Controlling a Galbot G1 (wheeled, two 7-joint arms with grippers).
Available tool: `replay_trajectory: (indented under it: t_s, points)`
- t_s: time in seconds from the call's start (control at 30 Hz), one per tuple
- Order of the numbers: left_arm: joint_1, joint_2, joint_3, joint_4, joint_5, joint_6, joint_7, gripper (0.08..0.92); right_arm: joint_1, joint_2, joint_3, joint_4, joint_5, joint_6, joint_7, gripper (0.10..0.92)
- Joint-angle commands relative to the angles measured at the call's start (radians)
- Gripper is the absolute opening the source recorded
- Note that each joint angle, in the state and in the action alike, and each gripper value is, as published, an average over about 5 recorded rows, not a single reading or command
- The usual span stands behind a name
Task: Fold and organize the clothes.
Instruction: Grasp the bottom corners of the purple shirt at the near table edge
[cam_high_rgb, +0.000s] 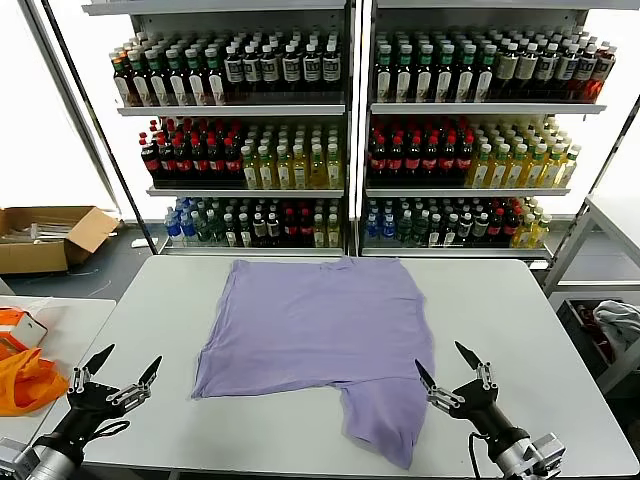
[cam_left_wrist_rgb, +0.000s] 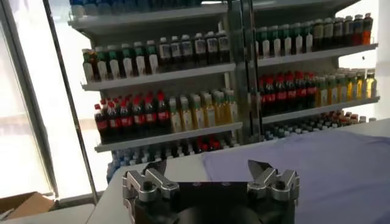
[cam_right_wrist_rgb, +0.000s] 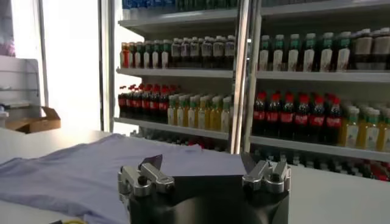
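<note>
Head view has the lavender T-shirt (cam_high_rgb: 318, 335) lying spread on the white table (cam_high_rgb: 520, 300), plain side up, one sleeve trailing toward the near edge; the left gripper (cam_high_rgb: 112, 381) sits off the shirt's left near corner and the right gripper (cam_high_rgb: 452, 375) just beside that sleeve, both spread wide, holding nothing. My worry: thin fabric could bunch or slip from a shallow pinch, so the fold goes crooked; beyond the shirt stand shelves of bottles (cam_high_rgb: 250, 150).
</note>
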Motion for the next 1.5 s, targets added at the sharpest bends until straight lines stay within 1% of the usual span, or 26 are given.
replay_trajectory:
  t_s: [0.03,0.2,0.4,0.73,0.97,1.07,1.17,1.3,1.5]
  points:
    - [0.003,0.18,0.145,0.006,-0.073,0.17,-0.11,0.822,-0.134,-0.083,-0.025,0.097,0.015,-0.128,0.104,0.823]
    - [-0.074,0.207,0.195,0.072,-0.078,0.209,-0.11,0.823,-0.172,-0.076,-0.049,0.123,0.009,-0.18,0.119,0.823]
    - [-0.147,0.212,0.236,0.145,-0.116,0.233,-0.112,0.822,-0.213,-0.068,-0.085,0.127,-0.022,-0.202,0.124,0.823]
    - [-0.175,0.183,0.283,0.181,-0.123,0.232,-0.102,0.823,-0.18,-0.041,-0.128,0.09,-0.018,-0.229,0.144,0.823]
    - [-0.203,0.166,0.321,0.219,-0.068,0.231,-0.09,0.823,-0.148,-0.022,-0.174,0.061,-0.024,-0.236,0.145,0.816]
    - [-0.209,0.155,0.337,0.235,-0.043,0.228,-0.087,0.822,-0.136,-0.017,-0.188,0.051,-0.018,-0.234,0.154,0.768]
    - [-0.203,0.147,0.348,0.241,-0.021,0.225,-0.074,0.799,-0.131,-0.016,-0.195,0.045,-0.009,-0.235,0.161,0.685]
    - [-0.192,0.141,0.352,0.242,0.01,0.22,-0.054,0.701,-0.132,-0.02,-0.205,0.033,-0.004,-0.231,0.159,0.572]
    - [-0.193,0.135,0.353,0.252,0.02,0.22,-0.044,0.528,-0.134,-0.021,-0.228,0.026,-0.003,-0.224,0.154,0.408]
